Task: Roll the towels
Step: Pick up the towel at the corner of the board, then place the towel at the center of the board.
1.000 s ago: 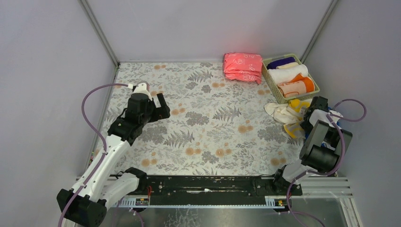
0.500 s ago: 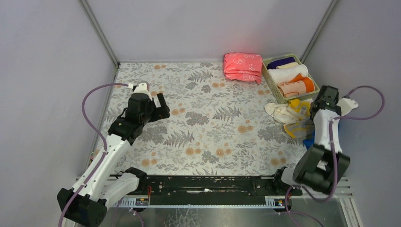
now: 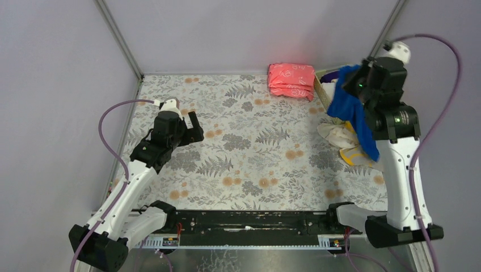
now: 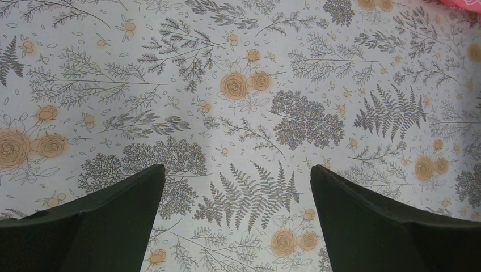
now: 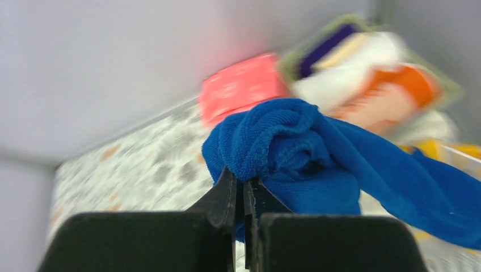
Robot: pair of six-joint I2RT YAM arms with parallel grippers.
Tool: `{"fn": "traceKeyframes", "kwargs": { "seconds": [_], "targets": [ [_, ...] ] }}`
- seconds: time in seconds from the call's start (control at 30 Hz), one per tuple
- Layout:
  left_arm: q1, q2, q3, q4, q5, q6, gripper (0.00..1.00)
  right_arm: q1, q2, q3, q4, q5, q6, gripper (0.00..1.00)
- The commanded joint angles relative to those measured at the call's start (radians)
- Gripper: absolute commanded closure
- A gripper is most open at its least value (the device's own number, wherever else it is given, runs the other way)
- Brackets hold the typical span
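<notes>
My right gripper (image 3: 347,81) is raised high at the back right, shut on the royal blue towel (image 3: 354,113), which hangs down from it. In the right wrist view the blue towel (image 5: 317,153) bunches over the closed fingertips (image 5: 227,192). Below it on the table lie a cream-white towel (image 3: 334,135) and a yellow towel (image 3: 353,154). Rolled towels show blurred in the basket (image 5: 374,68) behind. My left gripper (image 3: 192,126) hovers open over the left of the floral tablecloth (image 4: 244,102), nothing between its fingers (image 4: 113,215).
A folded pink stack (image 3: 291,80) lies at the back beside the basket (image 3: 319,79). Grey walls close the back and both sides. The black rail (image 3: 249,222) runs along the near edge between the arm bases.
My right gripper closed on the blue towel among the loose towels at the right and lifted it high toward the back. The left arm stayed still.
</notes>
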Motion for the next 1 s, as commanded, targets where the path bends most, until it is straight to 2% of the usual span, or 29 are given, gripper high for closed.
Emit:
{"fn": "traceKeyframes", "kwargs": {
  "seconds": [0.0,0.07,0.17,0.23,0.37,0.4,0.43,0.5,0.63,0.67,0.77,0.8,0.9,0.97],
  "targets": [
    [0.005,0.002,0.059,0.025,-0.001,-0.015,0.00,0.251,0.156,0.204,0.009,-0.202,-0.061,1.00],
    [0.004,0.000,0.089,0.000,-0.001,-0.021,0.00,0.403,0.224,0.293,0.024,-0.164,-0.074,1.00],
    [0.005,-0.008,0.126,-0.046,0.003,-0.038,0.00,0.527,0.315,0.359,0.070,-0.157,-0.057,0.97],
    [0.005,-0.013,0.141,-0.069,0.009,-0.055,0.00,0.582,0.368,0.353,0.098,-0.183,-0.046,0.91],
    [0.004,-0.028,0.144,-0.105,0.025,-0.080,0.00,0.675,0.422,0.284,0.115,-0.195,-0.050,0.89],
    [0.004,-0.032,0.139,-0.110,0.031,-0.086,0.00,0.684,0.421,0.255,0.115,-0.218,-0.053,0.84],
    [0.004,-0.033,0.132,-0.114,0.036,-0.089,0.00,0.686,0.415,0.221,0.112,-0.231,-0.053,0.78],
    [0.005,-0.029,0.120,-0.116,0.059,-0.097,0.00,0.686,0.370,0.122,0.097,-0.165,-0.059,0.72],
    [0.005,0.012,0.105,-0.116,0.113,-0.116,0.00,0.669,0.228,-0.149,0.090,0.186,-0.093,0.70],
    [0.004,0.022,0.103,-0.115,0.126,-0.119,0.00,0.638,0.190,-0.214,0.096,0.222,-0.100,0.70],
    [0.004,0.080,0.102,-0.104,0.155,-0.135,0.00,0.483,0.104,-0.382,0.101,0.163,-0.081,0.68],
    [0.004,0.099,0.102,-0.099,0.164,-0.140,0.00,0.450,0.084,-0.442,0.102,0.163,-0.081,0.63],
    [0.005,0.167,0.110,-0.093,0.192,-0.153,0.00,0.429,0.060,-0.518,0.082,0.194,-0.097,0.54],
    [0.004,0.223,0.116,-0.087,0.224,-0.155,0.00,0.429,0.058,-0.556,0.083,0.171,-0.111,0.44]
  ]
}}
